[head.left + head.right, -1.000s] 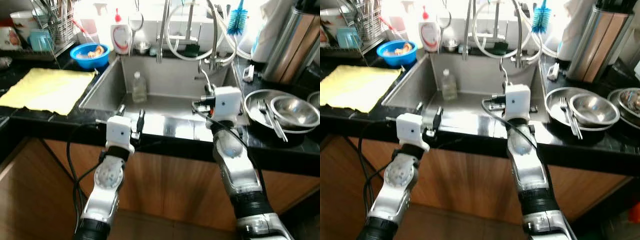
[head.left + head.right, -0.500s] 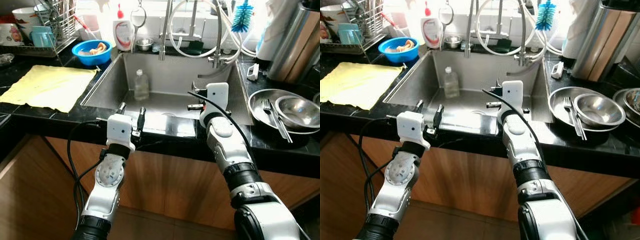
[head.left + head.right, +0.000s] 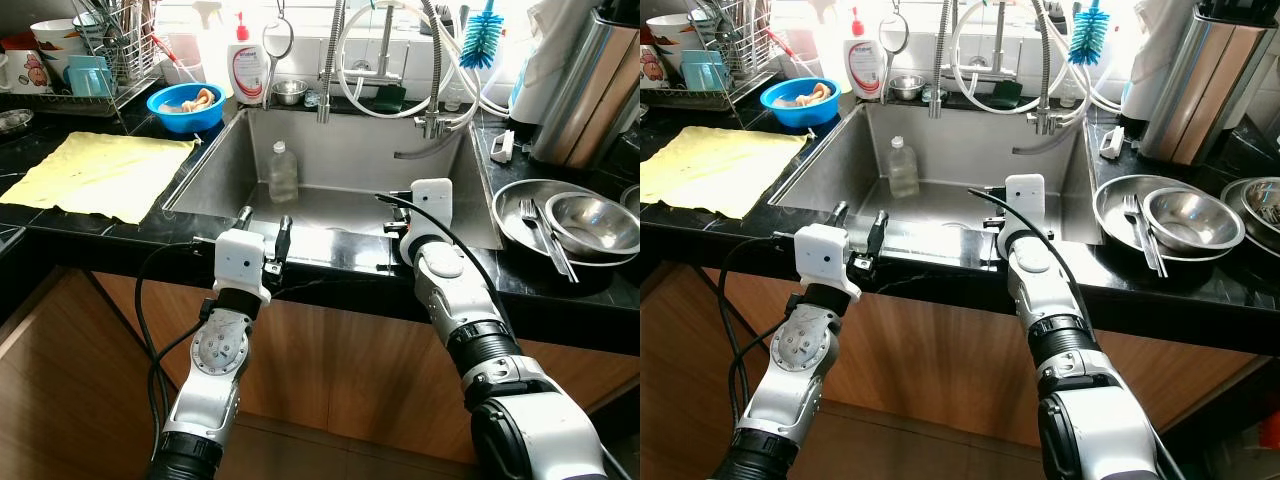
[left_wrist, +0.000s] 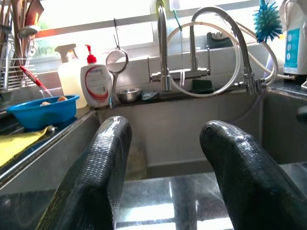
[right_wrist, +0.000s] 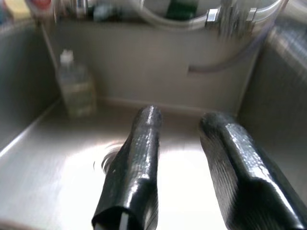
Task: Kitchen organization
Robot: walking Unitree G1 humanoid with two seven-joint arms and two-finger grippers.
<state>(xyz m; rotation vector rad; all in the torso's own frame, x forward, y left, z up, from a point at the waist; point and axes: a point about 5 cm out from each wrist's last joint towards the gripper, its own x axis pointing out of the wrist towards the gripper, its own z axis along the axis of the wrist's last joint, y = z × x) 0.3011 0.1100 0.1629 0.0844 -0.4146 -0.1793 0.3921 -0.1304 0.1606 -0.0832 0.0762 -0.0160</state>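
Observation:
A steel sink [image 3: 350,150] lies straight ahead with a clear plastic bottle [image 3: 282,172] standing upright at its back left. My left gripper [image 3: 263,222] hovers over the sink's front rim, open and holding nothing; its fingers [image 4: 103,163] point toward the faucet [image 4: 162,52]. My right gripper [image 3: 390,214] hangs over the sink's front right, open as well and pointing nearly level at the sink's back wall. In the right wrist view the bottle [image 5: 74,91] stands well beyond its fingertips [image 5: 144,143].
A yellow cloth [image 3: 95,175] is spread on the black counter at left, behind it a blue bowl [image 3: 184,103], a soap bottle [image 3: 245,68] and a dish rack [image 3: 110,50]. Right of the sink sit a steel plate [image 3: 515,205] with a fork [image 3: 540,235] and a steel bowl [image 3: 592,220].
My right arm has swung left, away from the steel plate, and now sits lower over the sink's front. The head view has shifted slightly. The left arm holds its place.

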